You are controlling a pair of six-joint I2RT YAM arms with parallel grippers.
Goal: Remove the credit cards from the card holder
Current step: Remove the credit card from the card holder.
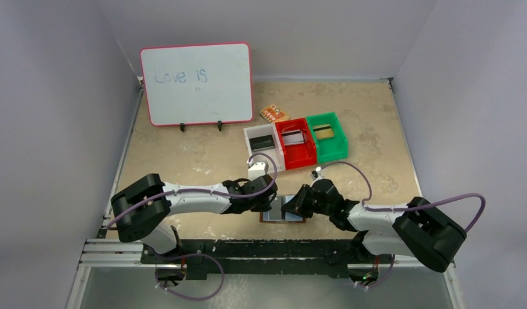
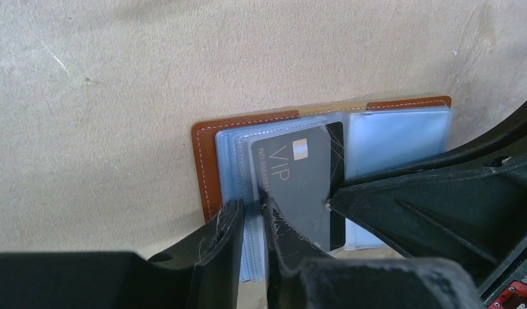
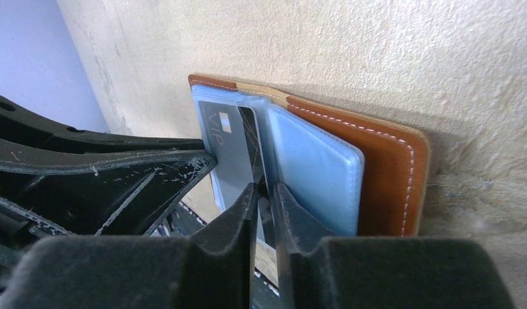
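Wallet (image 1: 281,212) lies open on table (image 1: 183,151), between both arms. Left gripper (image 2: 251,209) straddles pocket leaves (image 2: 389,138), likely to pin them. Right gripper (image 3: 264,193) straddles grey card (image 2: 299,187) edge, probably to pull it free. Both jaws narrowly parted; can't tell if either grips.

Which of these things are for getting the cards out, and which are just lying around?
For the job:
- card holder, lying open
- grey VIP card in its pocket
- left gripper and right gripper, both at the card
- probably the white bin, red bin and green bin, each holding a card

Just lying about:
- whiteboard
- orange packet
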